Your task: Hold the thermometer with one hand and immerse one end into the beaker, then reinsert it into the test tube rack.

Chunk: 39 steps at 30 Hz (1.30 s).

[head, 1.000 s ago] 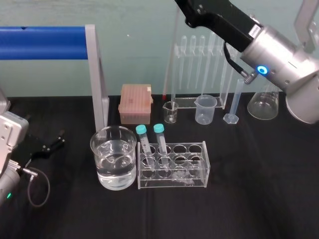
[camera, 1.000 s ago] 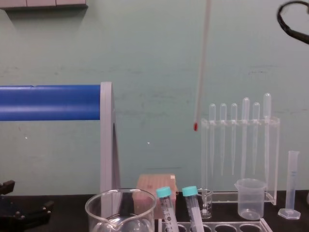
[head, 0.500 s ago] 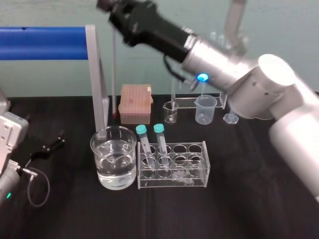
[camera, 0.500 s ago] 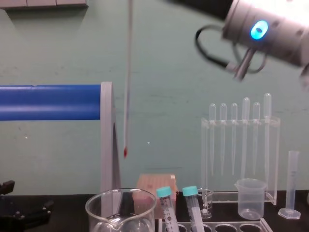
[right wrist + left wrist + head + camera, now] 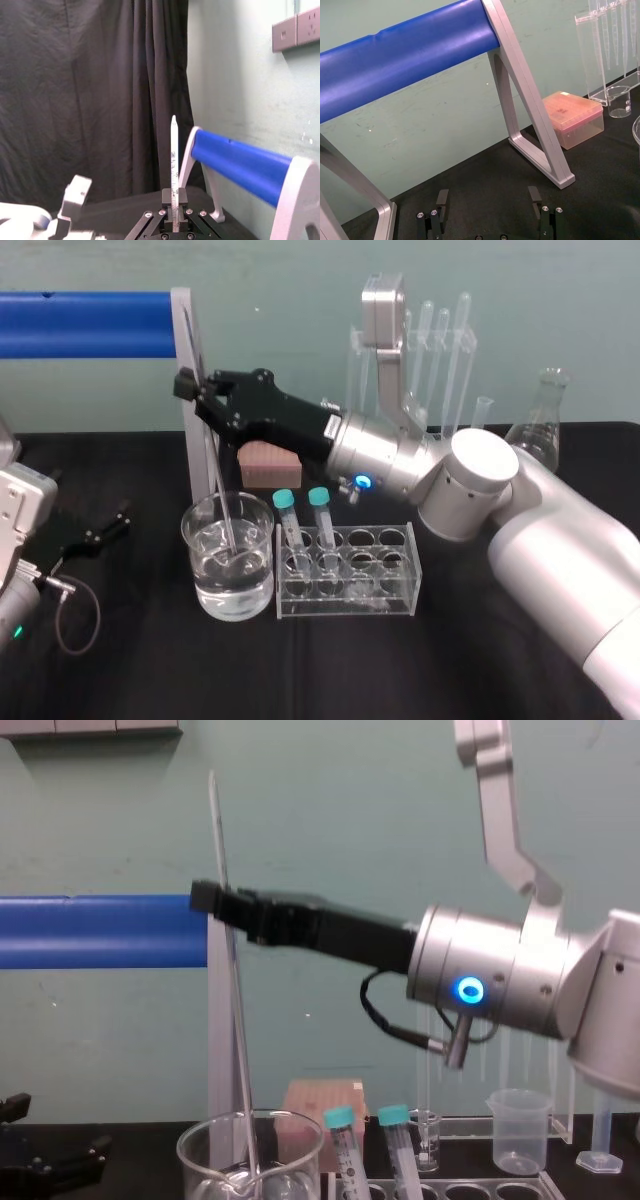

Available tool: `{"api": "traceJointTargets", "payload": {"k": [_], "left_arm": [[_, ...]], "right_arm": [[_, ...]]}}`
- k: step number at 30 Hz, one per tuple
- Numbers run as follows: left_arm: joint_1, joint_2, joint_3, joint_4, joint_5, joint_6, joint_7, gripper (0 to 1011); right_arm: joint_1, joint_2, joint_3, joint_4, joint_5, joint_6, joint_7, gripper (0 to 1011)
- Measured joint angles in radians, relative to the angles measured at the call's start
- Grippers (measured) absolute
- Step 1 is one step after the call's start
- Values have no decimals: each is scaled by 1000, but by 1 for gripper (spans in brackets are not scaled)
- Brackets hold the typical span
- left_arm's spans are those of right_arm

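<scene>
My right gripper [image 5: 196, 390], long and black on a silver wrist with a blue ring, is shut on the thermometer [image 5: 212, 465], a thin glass rod leaning slightly. Its lower end dips into the water of the wide glass beaker [image 5: 227, 558]. From the chest view the thermometer [image 5: 235, 1020] runs from above the right gripper [image 5: 206, 898] down into the beaker [image 5: 205, 1150]. The right wrist view shows the thermometer [image 5: 174, 160] standing up out of the closed right gripper [image 5: 174, 202]. The test tube rack [image 5: 385, 580] holds two teal-capped tubes beside the beaker. My left gripper [image 5: 489, 197] rests open at the far left.
A blue bar [image 5: 90, 325] on a grey frame post [image 5: 202, 455] stands just behind the beaker. A pink tip box [image 5: 272, 462], a clear pipette stand [image 5: 440, 340] and a conical flask [image 5: 540, 435] line the back. A small plastic beaker [image 5: 518, 1130] sits at the right.
My right arm has swung left from the pipette stand and come down, carrying the thermometer. Its lower end has gone from hanging in the air into the beaker.
</scene>
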Motion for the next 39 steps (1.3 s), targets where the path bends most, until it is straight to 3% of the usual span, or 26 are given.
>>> {"api": "traceJointTargets", "payload": {"k": [13,39], "left_arm": [[0,0,0,0,0,0,0,1008],[0,0,0,0,0,0,0,1008]], "right_arm": [[-26,-22,3,59,-45,-29,23,59],[-53,-26,26,42,-82,-26,20,59]]}}
